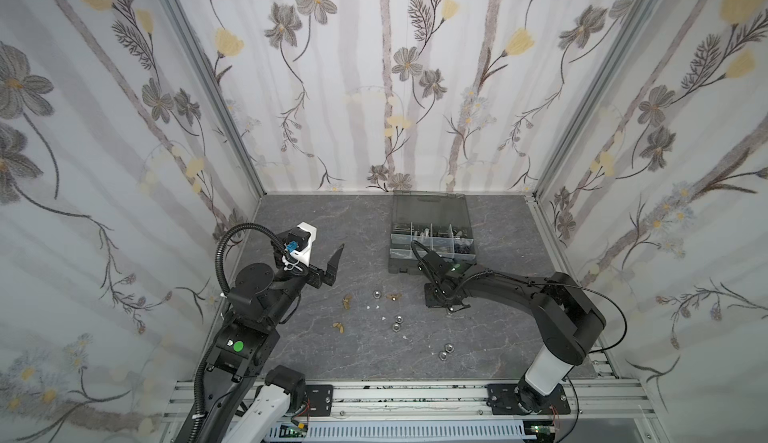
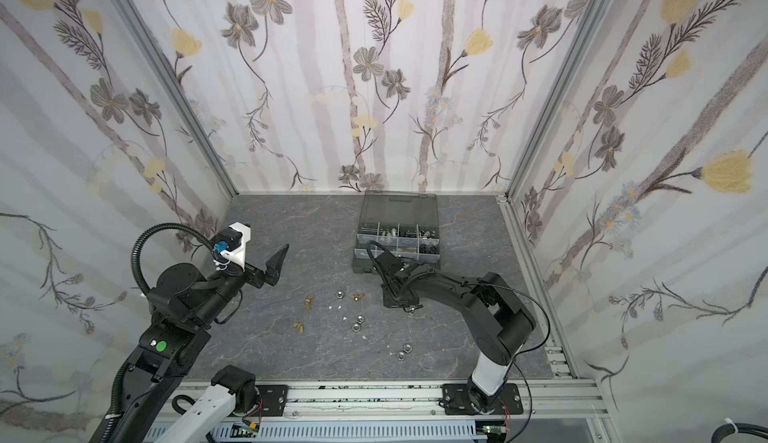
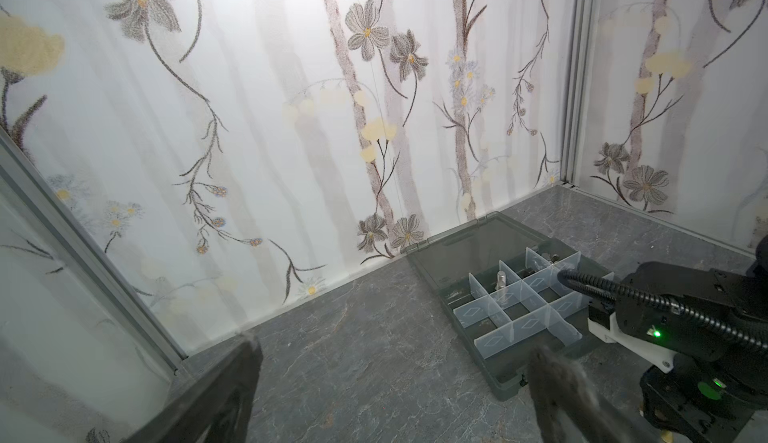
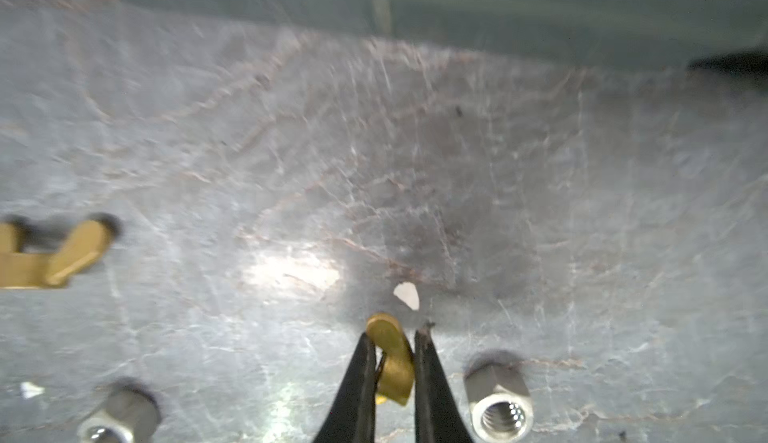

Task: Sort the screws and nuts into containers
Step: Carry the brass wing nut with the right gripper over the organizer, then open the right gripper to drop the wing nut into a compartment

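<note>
Currently the right gripper pinches 1 brass wing nut at the grey table, just near-side of the organiser case. Silver hex nuts lie loose beside it. The left gripper stands wide, holding nothing, left of the case.

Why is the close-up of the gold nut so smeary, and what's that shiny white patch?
Right wrist view: the table is blurred, worst far away, while the brass wing nut pinched in the right gripper looks fairly sharp; the bright patch is reflected light. Left wrist view: the left gripper has fuzzy fingers, too near the lens.
</note>
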You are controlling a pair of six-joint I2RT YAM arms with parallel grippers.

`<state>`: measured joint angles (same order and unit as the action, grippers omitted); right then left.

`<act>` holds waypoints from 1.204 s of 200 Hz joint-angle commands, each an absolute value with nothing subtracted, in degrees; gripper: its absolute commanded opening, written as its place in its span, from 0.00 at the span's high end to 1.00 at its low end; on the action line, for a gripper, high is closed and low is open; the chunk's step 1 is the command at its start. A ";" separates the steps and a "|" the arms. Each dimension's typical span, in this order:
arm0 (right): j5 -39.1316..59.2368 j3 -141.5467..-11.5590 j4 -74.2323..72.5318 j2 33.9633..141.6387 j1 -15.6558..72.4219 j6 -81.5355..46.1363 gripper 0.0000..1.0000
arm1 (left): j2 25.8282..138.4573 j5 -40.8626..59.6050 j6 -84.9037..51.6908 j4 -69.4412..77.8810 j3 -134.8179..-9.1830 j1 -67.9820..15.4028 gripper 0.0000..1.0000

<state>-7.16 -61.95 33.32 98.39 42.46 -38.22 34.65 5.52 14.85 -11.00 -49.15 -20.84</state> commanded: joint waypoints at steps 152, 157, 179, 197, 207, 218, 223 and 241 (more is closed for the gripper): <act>-11.77 -95.54 36.58 118.65 25.33 -16.26 0.88 | 40.28 4.45 15.91 -9.54 -53.48 -20.79 0.00; -11.63 -95.40 36.38 119.09 25.36 -16.30 0.88 | 40.42 4.51 15.83 -9.86 -53.75 -20.80 0.00; -11.38 -94.22 35.19 120.05 25.25 -16.52 0.88 | 40.78 4.19 16.06 -10.72 -54.71 -20.79 0.00; -11.85 -92.52 34.12 120.14 25.31 -16.87 0.86 | 40.73 3.60 16.26 -10.42 -54.71 -20.75 0.00; -11.93 -91.67 33.40 120.09 25.31 -17.01 0.84 | 40.84 3.54 16.26 -10.46 -54.91 -20.74 0.00; -12.10 -90.99 32.76 119.97 25.31 -16.92 0.82 | 40.99 3.63 16.22 -10.55 -55.11 -20.76 0.00; -12.13 -90.97 32.71 119.98 25.31 -16.96 0.80 | 41.11 3.71 16.17 -10.55 -55.31 -20.82 0.00; -11.94 -91.31 32.66 119.63 25.30 -16.88 0.74 | 41.09 3.93 16.09 -10.63 -55.70 -20.74 0.00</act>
